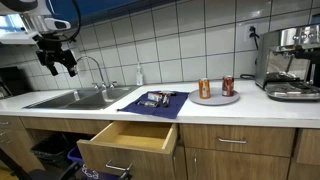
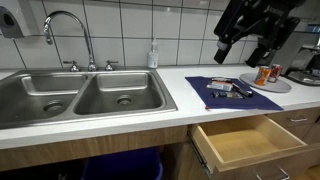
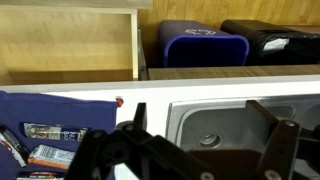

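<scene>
The hand hangs spread wide, holding nothing, high over the 2-basin sink. Nearest it, a dark blue cloth lies flat on the white worktop just beside the sink. The cloth bears small wrapped packets and sits above an open wooden drawer.

Gripper: base cut off by the wrist view's bottom edge.
Packets: on the cloth by the counter's front edge, cut off bottom left; print unreadable.
Sink: partly hidden behind the fingers in the wrist view.
Cans: labels too small to read.
Coffee machine: cut off at right.
Bins: partly hidden by the counter's front edge.
</scene>
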Tool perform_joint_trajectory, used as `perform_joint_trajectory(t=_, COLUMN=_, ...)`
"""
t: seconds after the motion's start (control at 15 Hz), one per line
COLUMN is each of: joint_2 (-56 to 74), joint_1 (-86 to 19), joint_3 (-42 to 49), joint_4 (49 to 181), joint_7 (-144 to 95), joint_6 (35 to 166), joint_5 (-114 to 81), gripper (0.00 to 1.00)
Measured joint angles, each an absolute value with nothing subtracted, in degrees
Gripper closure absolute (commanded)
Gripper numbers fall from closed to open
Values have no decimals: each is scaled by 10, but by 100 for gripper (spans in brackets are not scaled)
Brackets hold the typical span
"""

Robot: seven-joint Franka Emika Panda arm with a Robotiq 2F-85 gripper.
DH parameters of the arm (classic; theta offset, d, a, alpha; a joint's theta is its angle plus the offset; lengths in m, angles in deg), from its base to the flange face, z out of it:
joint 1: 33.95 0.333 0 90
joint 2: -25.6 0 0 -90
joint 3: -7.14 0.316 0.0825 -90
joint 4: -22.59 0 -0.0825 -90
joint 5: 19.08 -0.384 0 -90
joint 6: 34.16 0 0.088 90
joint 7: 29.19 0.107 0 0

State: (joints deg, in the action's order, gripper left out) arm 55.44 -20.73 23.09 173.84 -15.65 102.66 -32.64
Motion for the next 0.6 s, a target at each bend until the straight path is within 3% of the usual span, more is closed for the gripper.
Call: perform_joint_trajectory(t=0.6, joint_2=554, joint_1=-207, joint_3=230, joint_4=1738, joint_7=-156, joint_6=1027, joint_5=-324, gripper=0)
